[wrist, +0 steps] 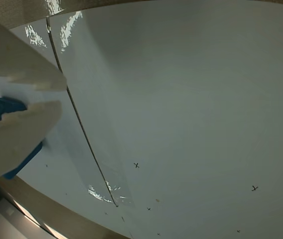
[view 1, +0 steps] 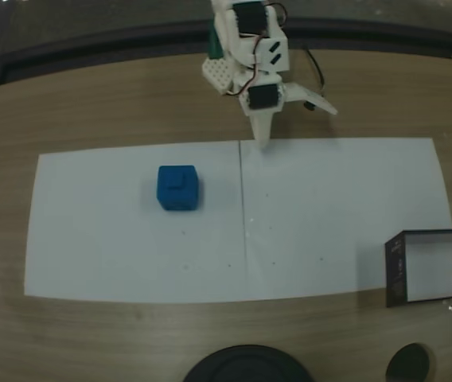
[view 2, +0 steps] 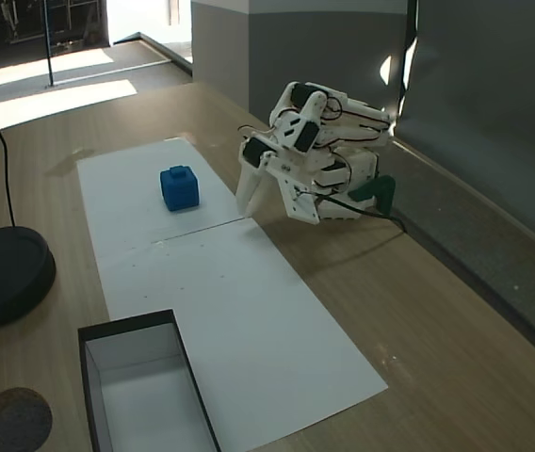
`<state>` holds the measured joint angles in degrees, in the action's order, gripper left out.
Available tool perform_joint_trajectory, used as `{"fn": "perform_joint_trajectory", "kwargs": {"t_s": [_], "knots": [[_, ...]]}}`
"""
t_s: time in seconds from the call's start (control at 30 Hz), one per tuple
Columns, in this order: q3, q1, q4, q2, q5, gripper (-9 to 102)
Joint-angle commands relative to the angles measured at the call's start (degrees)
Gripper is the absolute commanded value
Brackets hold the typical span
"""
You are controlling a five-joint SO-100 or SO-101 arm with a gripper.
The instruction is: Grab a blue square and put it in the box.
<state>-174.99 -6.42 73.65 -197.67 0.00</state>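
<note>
The blue square [view 1: 178,188] rests on white paper, left of the middle in a fixed view, and toward the far end of the sheet [view 2: 180,187] in the other. My gripper [view 1: 262,141] hangs at the paper's far edge, well to the right of the cube, on a folded white arm [view 2: 246,204]. Its fingers look shut with nothing held. From the wrist, the gripper [wrist: 62,94] enters from the left, and part of the cube [wrist: 2,106] shows behind it. The box [view 1: 395,270], black-walled and pale inside, stands at the near right [view 2: 126,326].
Two white paper sheets [view 1: 329,223] meet at a seam down the middle of the wooden table. A large round black base [view 1: 246,364] and a small round black disc [view 1: 409,362] lie at the front edge. A dark wall runs behind the arm.
</note>
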Motion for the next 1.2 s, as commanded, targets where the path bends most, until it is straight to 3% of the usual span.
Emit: {"fn": "perform_joint_trajectory", "kwargs": {"t_s": [0.0,0.4,0.53,0.67,0.8,0.97,1.17], "knots": [[3.1,-0.2,0.4,-1.5,-0.3,0],[3.1,-0.2,0.4,-1.5,-0.3,0],[2.6,0.6,-4.4,-1.5,-0.3,1],[5.5,7.5,-13.2,-1.5,-0.4,13],[11.8,15.6,-13.6,-1.3,-3.3,30],[18.6,21.9,-12.6,1.5,-4.1,31],[31.4,25.3,-8.3,23.6,-7.1,35]]}}
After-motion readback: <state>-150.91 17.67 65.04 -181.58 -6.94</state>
